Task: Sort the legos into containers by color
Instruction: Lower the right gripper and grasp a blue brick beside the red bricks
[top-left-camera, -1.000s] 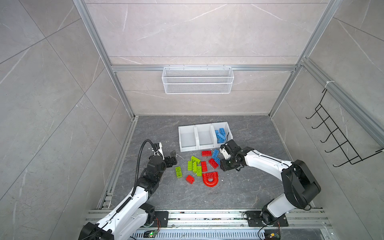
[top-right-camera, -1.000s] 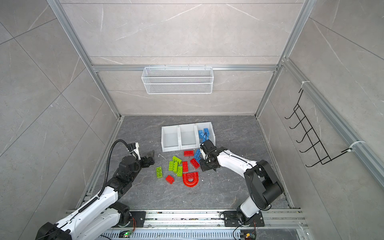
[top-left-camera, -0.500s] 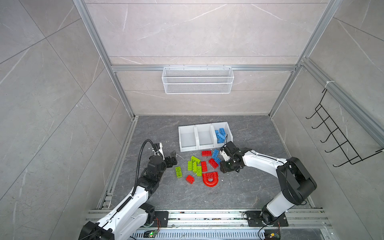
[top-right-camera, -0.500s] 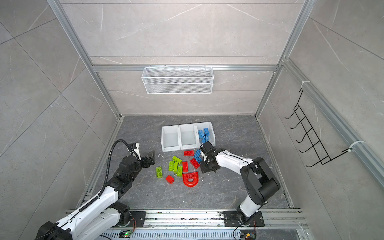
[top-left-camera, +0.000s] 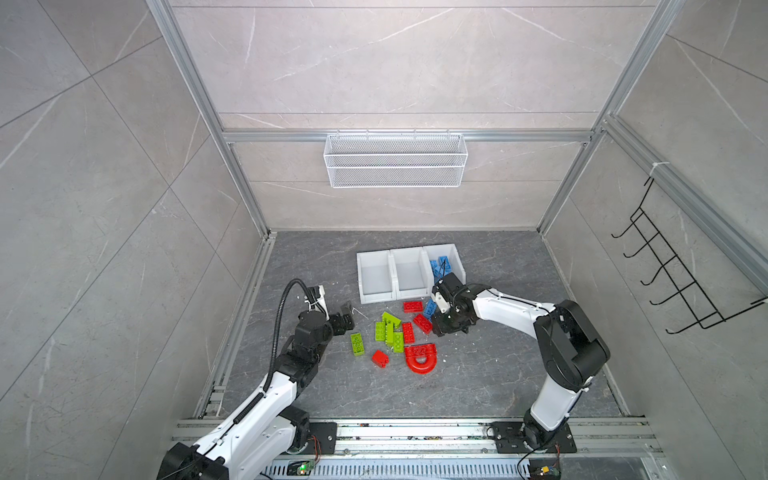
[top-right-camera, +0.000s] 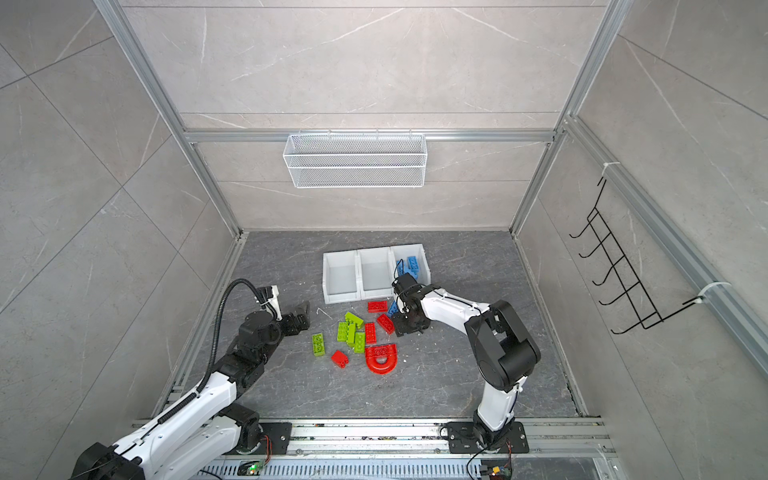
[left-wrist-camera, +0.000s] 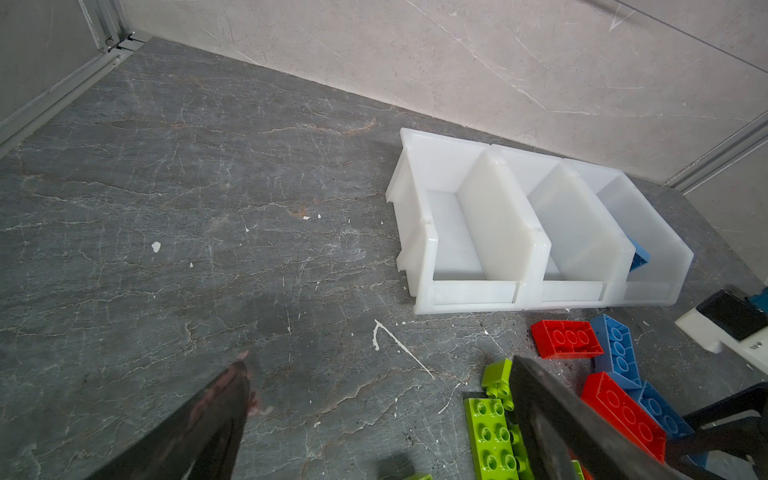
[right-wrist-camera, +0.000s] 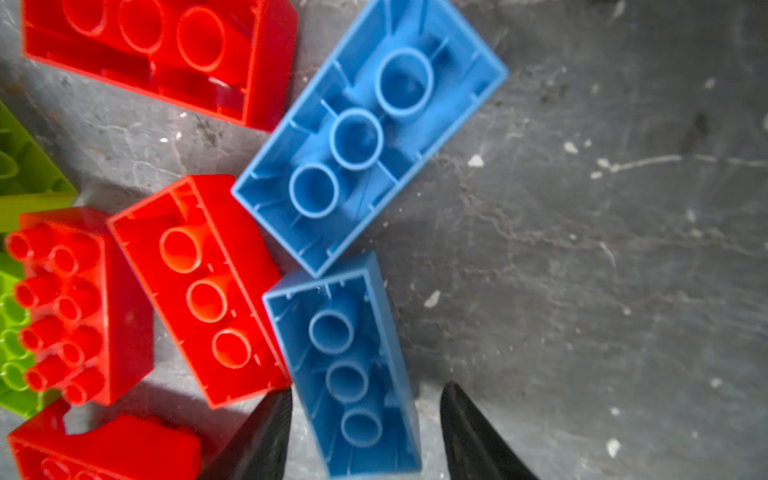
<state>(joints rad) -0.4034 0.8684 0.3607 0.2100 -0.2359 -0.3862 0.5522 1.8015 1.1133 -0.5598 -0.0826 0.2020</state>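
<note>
The right claw (right-wrist-camera: 368, 390) is straddling an upturned blue brick (right-wrist-camera: 345, 365), jaws parted, not gripping. Next it likely needs closing squarely, then lifting toward the blue-stocked bin (top-left-camera: 456, 262) near it. The left claw (top-left-camera: 344, 318) is hanging open, empty.

In both top views the dark grey veined surface (top-left-camera: 478, 374) carries three joined white containers (top-left-camera: 376, 297) at centre frame, with red, green and blue legos (top-left-camera: 389, 332) scattered just below them, among small white flecks (top-left-camera: 451, 360).

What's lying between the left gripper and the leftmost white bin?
Only bare floor with white flecks and a thin bent white strip separates the left gripper from the leftmost bin, per the left wrist view.
</note>
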